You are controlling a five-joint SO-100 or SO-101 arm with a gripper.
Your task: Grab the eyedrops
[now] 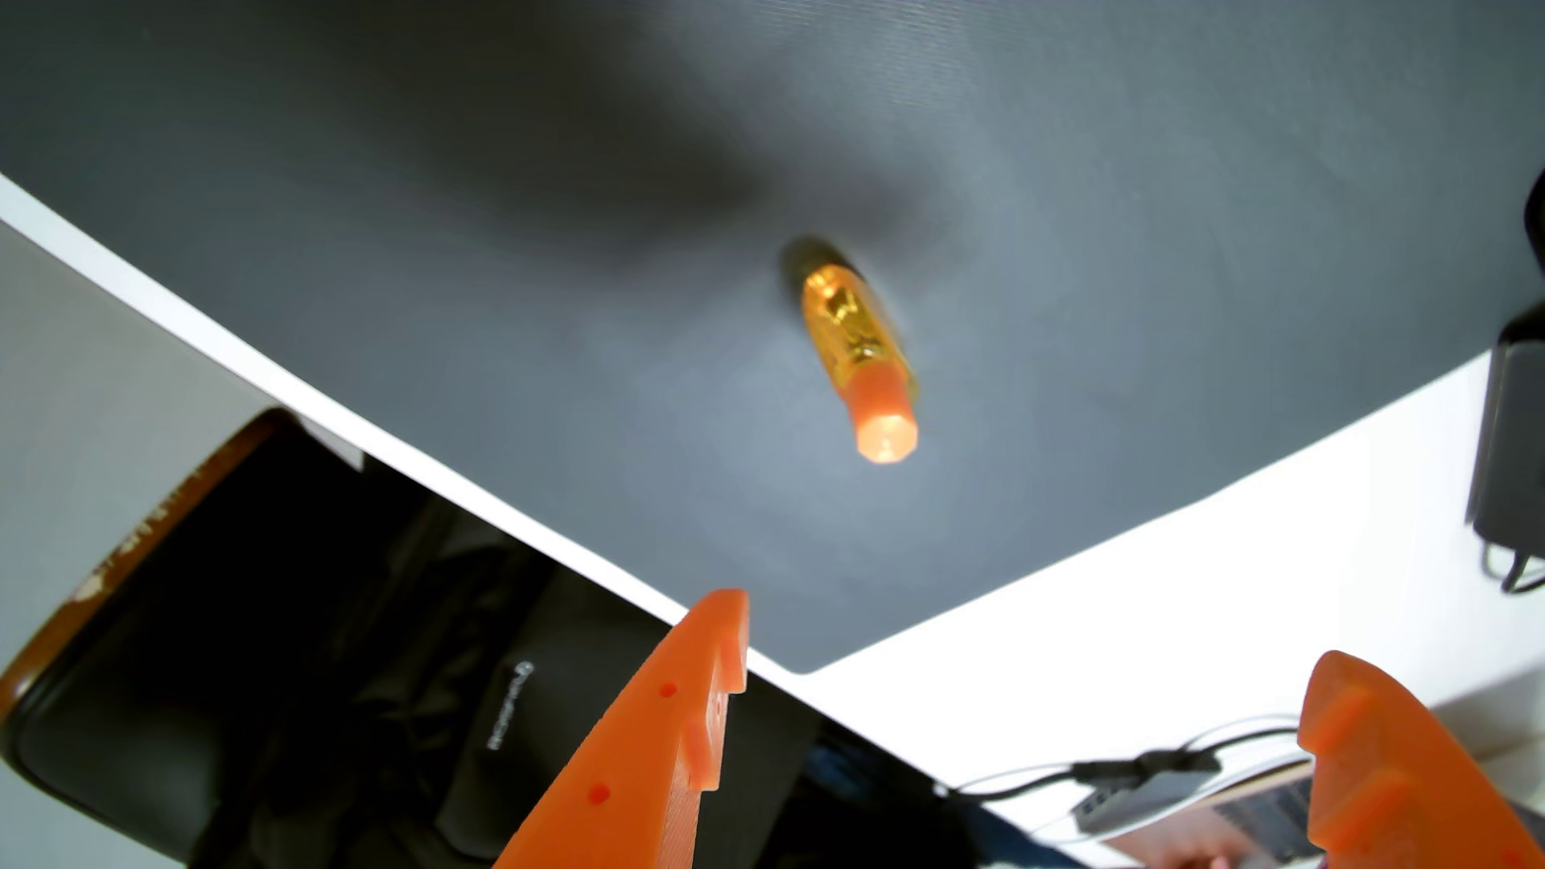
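orange two-finger hand (1016,668) spread wide, well short of the small amber translucent eyedrop bottle with an orange cap (857,359).

standing upright alone on the dark grey mat (502,209) over the white tabletop (1170,602), well apart from both orange plastic fingers (669,735) at the lower edge of the wrist view, touched by nothing. probably stood upright and alone in the middle of the mat to leave free room on both long sides for a pinch. long axis running from upper left to lower right in the wrist view, cap end pointing down-right toward the camera, base end away. empty gap between the fingers roughly facing the bottle; looks like an approach stage, nothing gripped yet. black charger and cables (1513,443) off to the right, clear of the path.
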